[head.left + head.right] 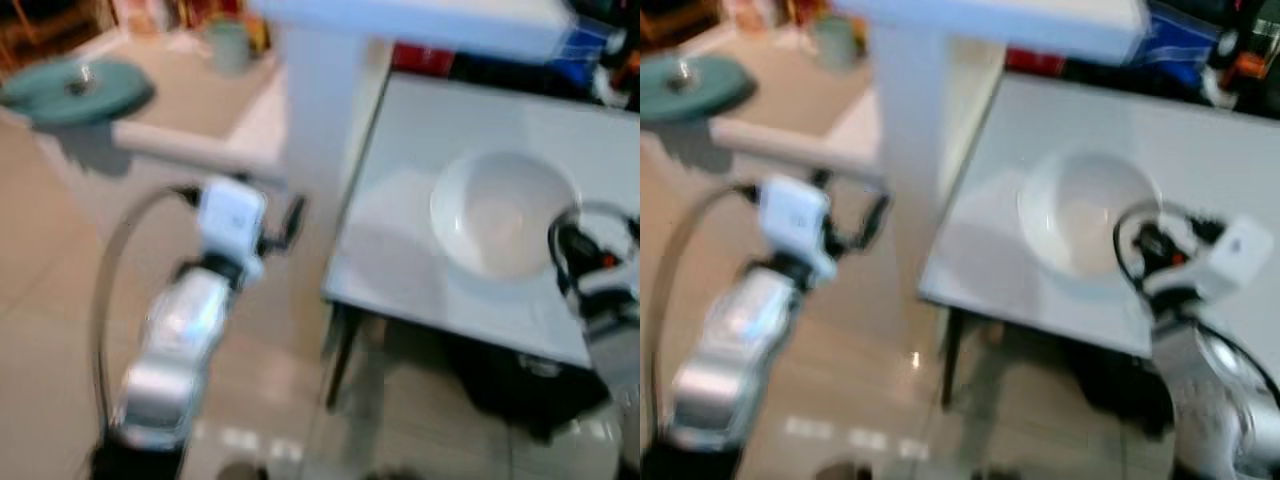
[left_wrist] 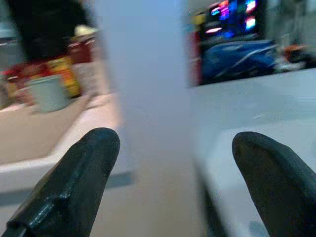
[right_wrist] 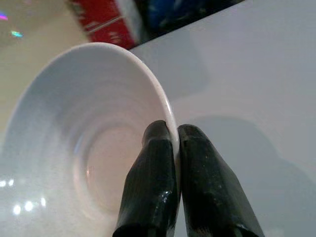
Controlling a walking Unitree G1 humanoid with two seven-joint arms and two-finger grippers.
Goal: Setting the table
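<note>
One white bowl (image 3: 89,148), rim pinched by right gripper (image 3: 177,136).

Glossy smooth white bowl (image 3: 84,143); matt table (image 3: 256,74).

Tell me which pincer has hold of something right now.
The right pincer: its fingers are pinched on the rim of the white bowl above the white table. The left pincer is spread open, holding nothing.

Above the white table (image 1: 430,270) is a white bowl (image 1: 500,212), whose rim is pinched by the right gripper (image 3: 175,136).
</note>
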